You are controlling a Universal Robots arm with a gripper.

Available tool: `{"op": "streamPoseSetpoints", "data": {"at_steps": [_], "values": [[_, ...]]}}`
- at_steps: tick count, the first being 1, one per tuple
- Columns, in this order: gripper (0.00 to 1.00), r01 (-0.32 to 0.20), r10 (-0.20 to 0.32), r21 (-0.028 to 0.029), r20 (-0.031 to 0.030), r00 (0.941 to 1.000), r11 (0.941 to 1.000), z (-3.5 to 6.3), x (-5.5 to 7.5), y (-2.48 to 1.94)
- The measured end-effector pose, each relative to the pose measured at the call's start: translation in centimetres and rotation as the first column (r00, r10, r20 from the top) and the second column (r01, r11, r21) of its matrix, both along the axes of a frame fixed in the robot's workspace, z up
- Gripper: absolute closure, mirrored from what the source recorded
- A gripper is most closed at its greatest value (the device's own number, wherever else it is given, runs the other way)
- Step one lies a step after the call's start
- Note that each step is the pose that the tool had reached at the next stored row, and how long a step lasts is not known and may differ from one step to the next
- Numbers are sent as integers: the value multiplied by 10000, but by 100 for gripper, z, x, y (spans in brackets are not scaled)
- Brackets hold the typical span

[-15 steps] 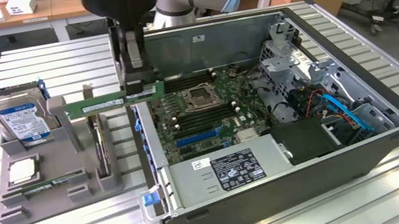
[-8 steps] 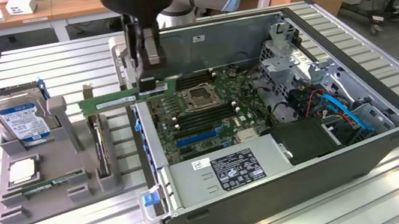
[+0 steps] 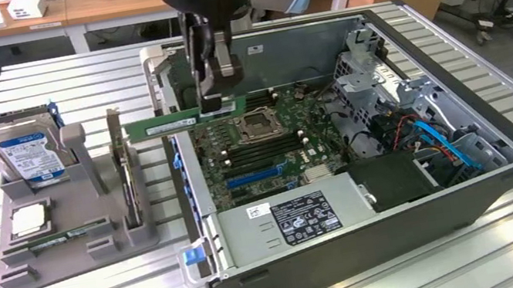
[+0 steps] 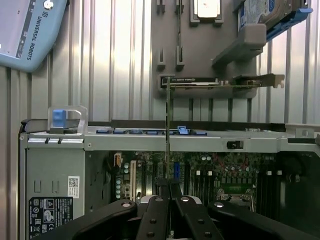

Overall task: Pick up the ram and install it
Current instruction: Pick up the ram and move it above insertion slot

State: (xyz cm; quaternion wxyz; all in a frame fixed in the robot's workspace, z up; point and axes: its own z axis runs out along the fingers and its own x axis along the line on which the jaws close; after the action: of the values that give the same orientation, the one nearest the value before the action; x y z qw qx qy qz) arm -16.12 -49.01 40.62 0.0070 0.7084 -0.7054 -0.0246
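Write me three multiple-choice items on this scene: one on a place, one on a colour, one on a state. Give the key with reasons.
1. Where does the hard drive stand?
A. In the grey holder
B. Inside the computer case
C. Between the fingers

2. What colour is the ram board?
A. Red
B. Green
C. White

3. What state is the gripper in?
A. Open and empty
B. Shut on the hard drive
C. Shut on the ram

Key:
1 A, as the drive stands upright in the holder at the exterior view's left.
2 B, as the stick is green with a pale label strip.
3 C, as the fingers pinch the stick and hold it level in the air.
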Motion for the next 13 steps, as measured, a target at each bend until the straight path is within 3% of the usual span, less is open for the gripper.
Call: {"op": "streamPoseSetpoints", "data": {"at_steps": [13], "values": [[89, 0, 0, 0, 0, 10000, 10000, 0, 222, 0]]}}
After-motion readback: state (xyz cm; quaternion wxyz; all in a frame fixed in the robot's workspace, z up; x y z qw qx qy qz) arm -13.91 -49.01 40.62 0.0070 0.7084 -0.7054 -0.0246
